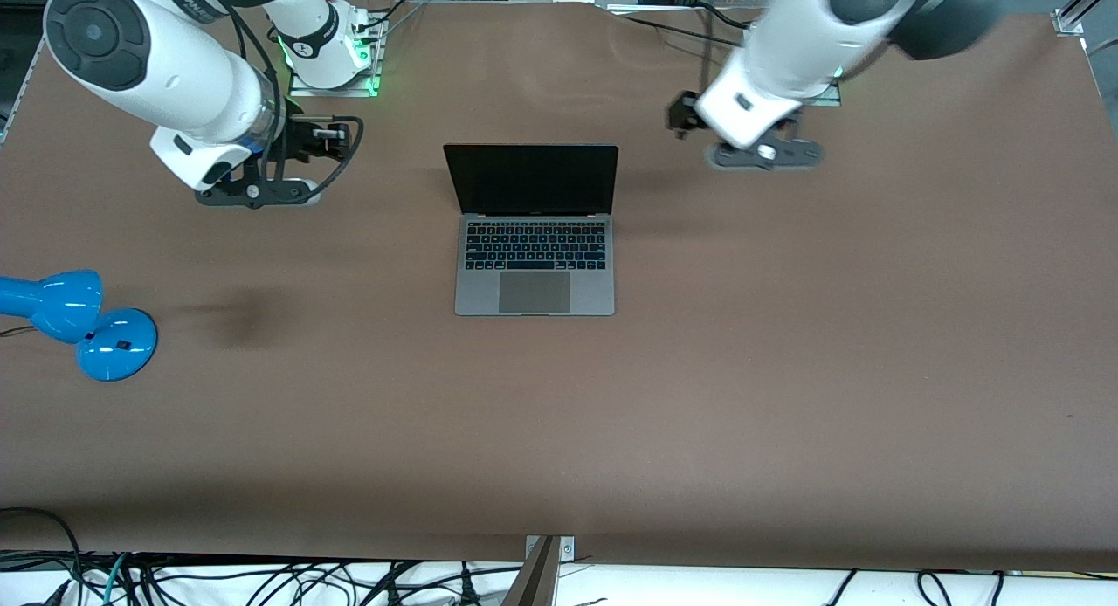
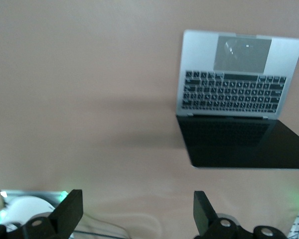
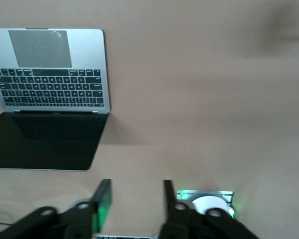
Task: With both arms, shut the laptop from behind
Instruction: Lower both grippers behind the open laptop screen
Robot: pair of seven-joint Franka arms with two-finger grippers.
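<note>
Fingers wide on left gripper [image 2: 134, 211], narrower on right gripper [image 3: 133, 201], both empty; laptop [image 1: 534, 230] at frame centre looks rigid, fragile: push lid's top edge

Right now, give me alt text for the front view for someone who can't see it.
An open laptop sits mid-table, black screen upright facing the camera. The left gripper and right gripper hang over bare table on either side of it, touching nothing. A blue desk lamp sits toward the right arm's end.

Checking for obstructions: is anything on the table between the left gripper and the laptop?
No. Front view shows only bare table between the left gripper and the laptop.
</note>
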